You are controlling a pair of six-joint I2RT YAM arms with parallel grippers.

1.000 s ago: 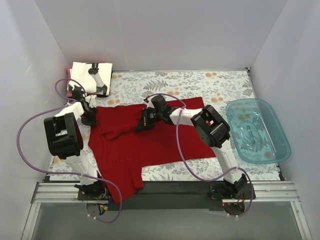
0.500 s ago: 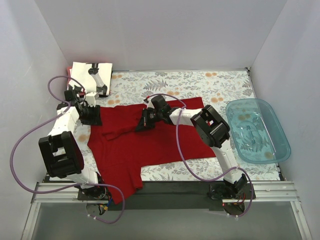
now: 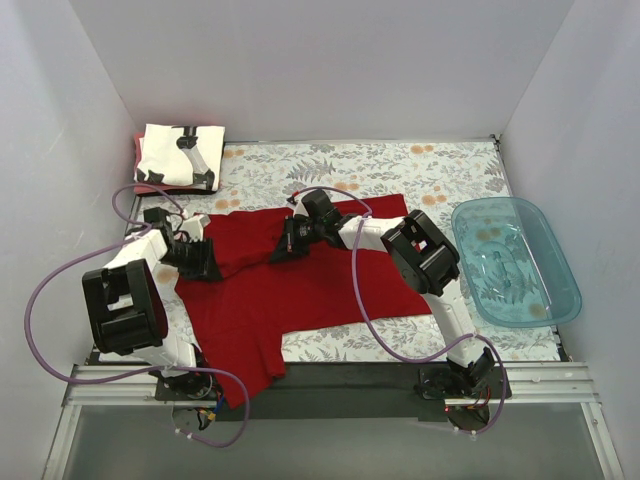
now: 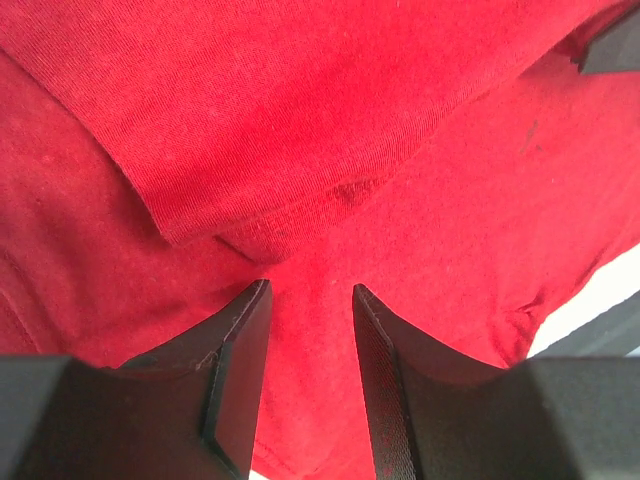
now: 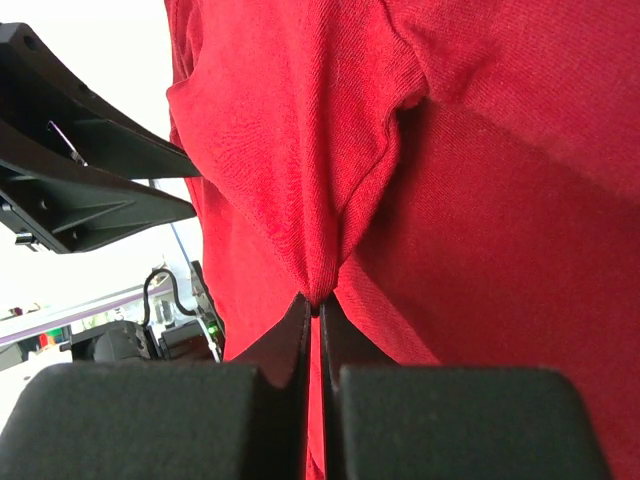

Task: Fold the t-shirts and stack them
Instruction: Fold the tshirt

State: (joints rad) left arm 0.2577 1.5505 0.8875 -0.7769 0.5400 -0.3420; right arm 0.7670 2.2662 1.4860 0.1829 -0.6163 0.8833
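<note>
A grey floral table cloth (image 3: 400,165) lay between white walls. A translucent teal plastic tub (image 3: 560,295) sat right of the right gripper (image 5: 315,305), which pinched the plain dark red cloth t-shirt (image 3: 300,295). The left gripper (image 4: 310,292) stood part-open, holding nothing.

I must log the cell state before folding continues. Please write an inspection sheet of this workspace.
Surface: grey floral table cloth, lying flat.
Job's things: dark red t-shirt spread at centre, part folded over, one corner past the near edge; white printed t-shirt folded far left, on a reddish-pink one.
Clutter: teal tub at right, seemingly empty.
Grippers: left end effector open over red cloth; right end effector shut on a red fold.
Cables: purple cables loop beside both arms.
Surroundings: plain white walls.
</note>
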